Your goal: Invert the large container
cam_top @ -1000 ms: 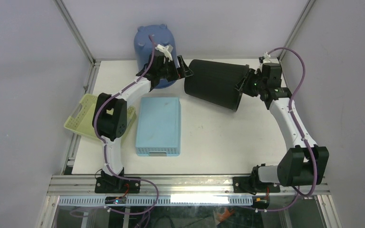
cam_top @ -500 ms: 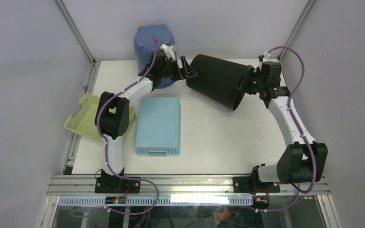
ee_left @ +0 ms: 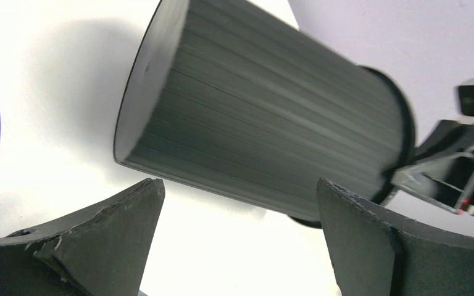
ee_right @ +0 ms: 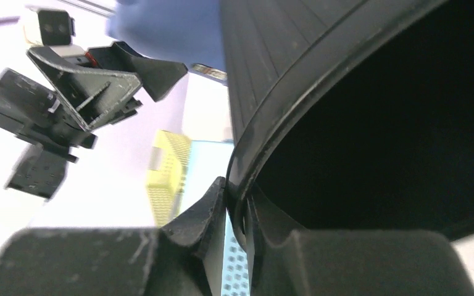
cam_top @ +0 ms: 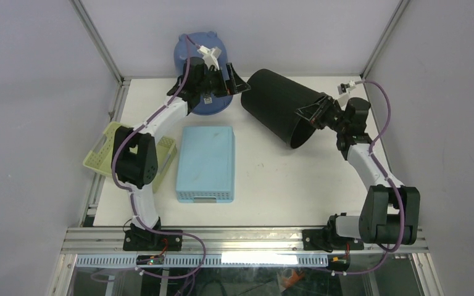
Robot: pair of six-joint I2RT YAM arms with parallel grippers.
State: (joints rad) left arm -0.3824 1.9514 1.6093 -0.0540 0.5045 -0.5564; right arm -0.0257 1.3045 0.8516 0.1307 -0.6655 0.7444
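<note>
The large container (cam_top: 276, 105) is a black ribbed bin, tilted on its side above the table, its mouth facing down to the right and its base to the left. My right gripper (cam_top: 311, 115) is shut on its rim; in the right wrist view the rim (ee_right: 265, 123) sits pinched between the two fingers at the gripper (ee_right: 237, 197). My left gripper (cam_top: 237, 83) is open and empty, just left of the bin's base. The left wrist view shows the bin (ee_left: 259, 117) beyond the spread gripper (ee_left: 241, 191), not touching.
A blue container (cam_top: 199, 58) stands upside down at the back left behind my left arm. A light blue perforated basket (cam_top: 206, 161) lies upside down mid-table. A yellow-green basket (cam_top: 108, 151) sits at the left edge. Frame posts and walls ring the table.
My right arm has swung the bin so its mouth tips further down and toward the front. My left gripper has risen and pulled back slightly from the bin's base.
</note>
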